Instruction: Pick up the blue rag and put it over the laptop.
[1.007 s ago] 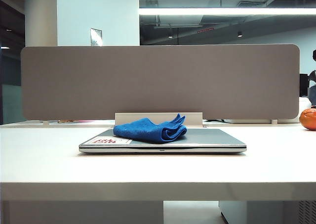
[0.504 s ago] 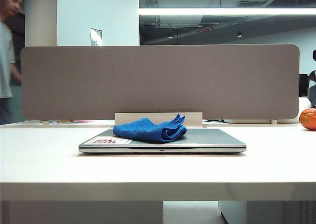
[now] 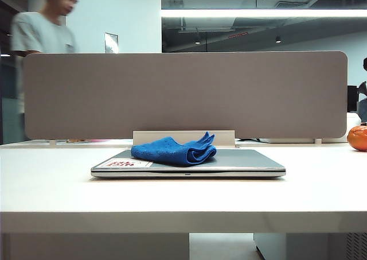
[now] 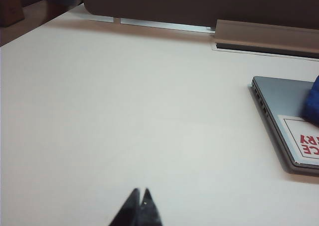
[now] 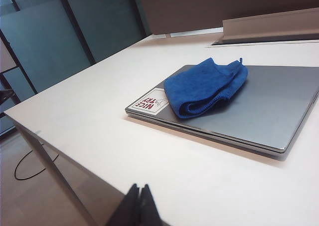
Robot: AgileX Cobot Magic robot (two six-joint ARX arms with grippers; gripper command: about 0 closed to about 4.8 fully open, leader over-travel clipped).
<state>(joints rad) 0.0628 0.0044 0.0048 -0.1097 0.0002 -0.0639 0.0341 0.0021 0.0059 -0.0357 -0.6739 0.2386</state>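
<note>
Grippers first: left gripper (image 4: 140, 202) has its black fingertips pinched together, holding nothing, hanging over bare desk well off the laptop's sticker corner. Right gripper (image 5: 139, 198) is the same, tips together and empty, near the desk's front edge. White desk (image 3: 183, 200) is smooth and matte. Thin silver-grey laptop (image 3: 241, 163) lies closed near the desk's middle, with the blue rag (image 3: 174, 150) on its lid, soft, fuzzy and folded over on itself, beside the white-and-red sticker (image 3: 123, 164). Behind it a long grey divider panel (image 3: 183, 93) with rounded corners, an orange round thing (image 3: 358, 138) at the right edge, and a person (image 3: 46, 33) walking past.
</note>
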